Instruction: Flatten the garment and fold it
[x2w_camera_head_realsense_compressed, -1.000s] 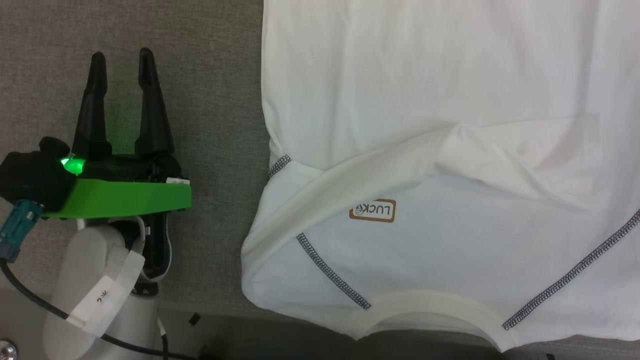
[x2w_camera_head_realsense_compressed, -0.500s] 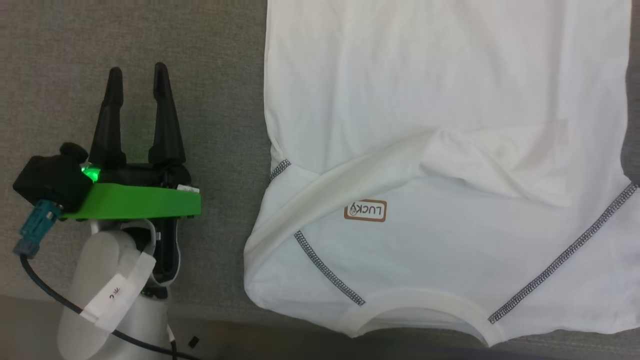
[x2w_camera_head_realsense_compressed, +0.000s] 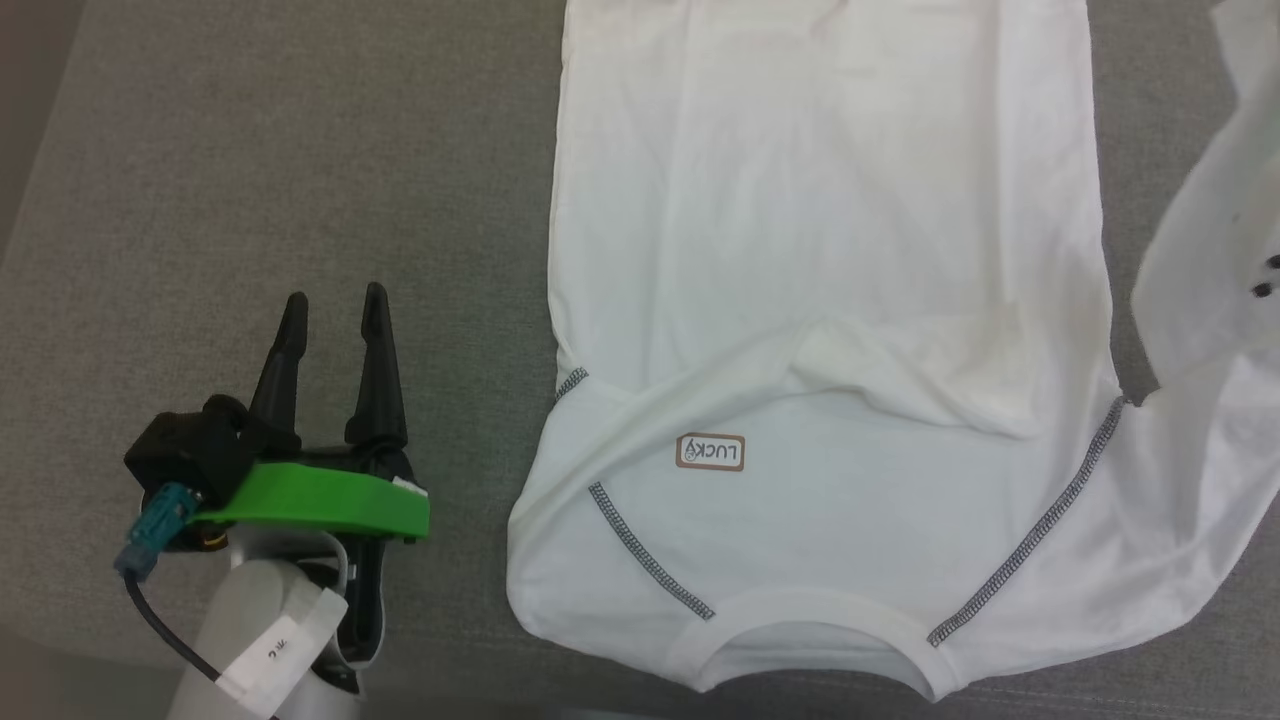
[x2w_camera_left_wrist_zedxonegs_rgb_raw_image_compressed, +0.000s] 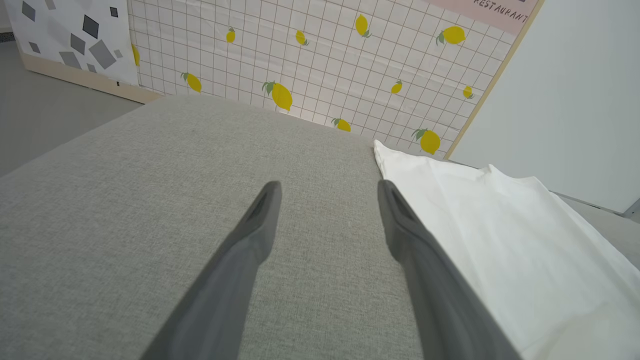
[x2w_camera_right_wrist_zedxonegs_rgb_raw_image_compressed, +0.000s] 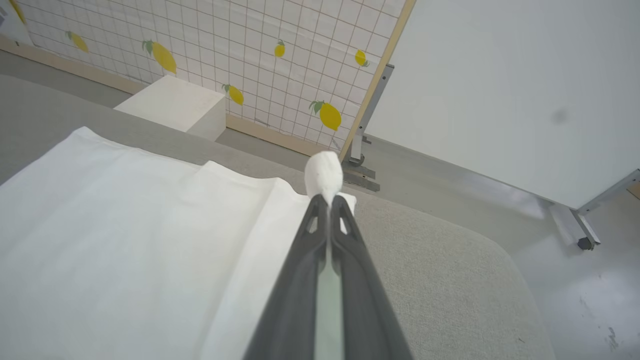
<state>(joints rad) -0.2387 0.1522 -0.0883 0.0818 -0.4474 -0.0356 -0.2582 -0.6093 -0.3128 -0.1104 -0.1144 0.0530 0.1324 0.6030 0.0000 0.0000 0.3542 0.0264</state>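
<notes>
The garment (x2w_camera_head_realsense_compressed: 820, 250), a white T-shirt with dark zigzag seams, lies spread on the grey cushion, with its neckline (x2w_camera_head_realsense_compressed: 820, 610) toward me. Its left sleeve lies folded across its chest above a small brown label (x2w_camera_head_realsense_compressed: 710, 452). Its right sleeve (x2w_camera_head_realsense_compressed: 1210, 250) is lifted off the surface at the right edge. In the right wrist view my right gripper (x2w_camera_right_wrist_zedxonegs_rgb_raw_image_compressed: 327, 200) is shut on a tuft of white fabric (x2w_camera_right_wrist_zedxonegs_rgb_raw_image_compressed: 324, 175) from the garment (x2w_camera_right_wrist_zedxonegs_rgb_raw_image_compressed: 125, 225). My left gripper (x2w_camera_head_realsense_compressed: 335, 297) hovers open and empty above the cushion, left of the garment (x2w_camera_left_wrist_zedxonegs_rgb_raw_image_compressed: 500, 225). Its fingers also show in the left wrist view (x2w_camera_left_wrist_zedxonegs_rgb_raw_image_compressed: 328, 184).
The grey cushion (x2w_camera_head_realsense_compressed: 250, 200) ends at the far left and rounds off at the right (x2w_camera_right_wrist_zedxonegs_rgb_raw_image_compressed: 475, 280). Beyond it stand a lemon-patterned grid panel (x2w_camera_left_wrist_zedxonegs_rgb_raw_image_compressed: 325, 60), a rigid white box (x2w_camera_right_wrist_zedxonegs_rgb_raw_image_compressed: 172, 105) on the floor, and a pale wall panel on a metal foot (x2w_camera_right_wrist_zedxonegs_rgb_raw_image_compressed: 360, 165).
The head camera has pulled back, so more of the garment and cushion shows. The right sleeve, out of frame before, now hangs raised at the right edge. The left gripper stays open.
</notes>
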